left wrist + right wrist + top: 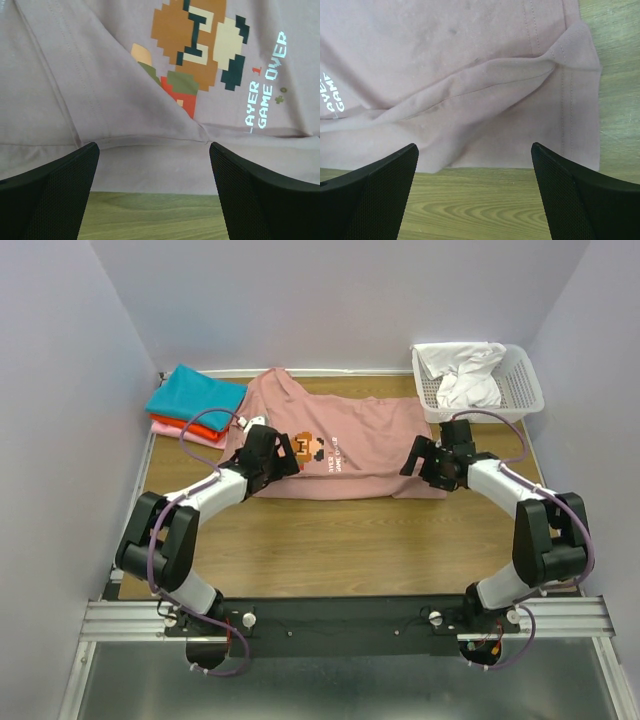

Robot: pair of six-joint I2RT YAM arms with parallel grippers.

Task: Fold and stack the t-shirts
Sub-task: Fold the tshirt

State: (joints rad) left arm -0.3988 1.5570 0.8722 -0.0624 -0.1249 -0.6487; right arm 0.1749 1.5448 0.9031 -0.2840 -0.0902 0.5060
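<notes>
The dusty-pink tee (340, 455) lies print-up across the table (340, 550), spread from the centre toward 12 o'clock. The folded teal tee (195, 395) tops an orange-red tee (190, 427) at 10 o'clock, and the basket (525, 390) sits at 2 o'clock.

The left gripper (288, 458) hovers over the garment's 8 o'clock corner and the right gripper (410, 465) over its 4 o'clock corner. Both have their fingers spread wide and hold nothing.

The step in hand looks like pinching the near hem for a fold toward 12 o'clock. To do it well, each arm should:

- come down until one finger slides under the hem, and catch only the layers meant to travel;
- avoid the raised crease (485, 82) on the right side, or flatten it first;
- close at the same time as the other arm, lift low, and carry evenly so the edge stays straight and the print does not bunch.
</notes>
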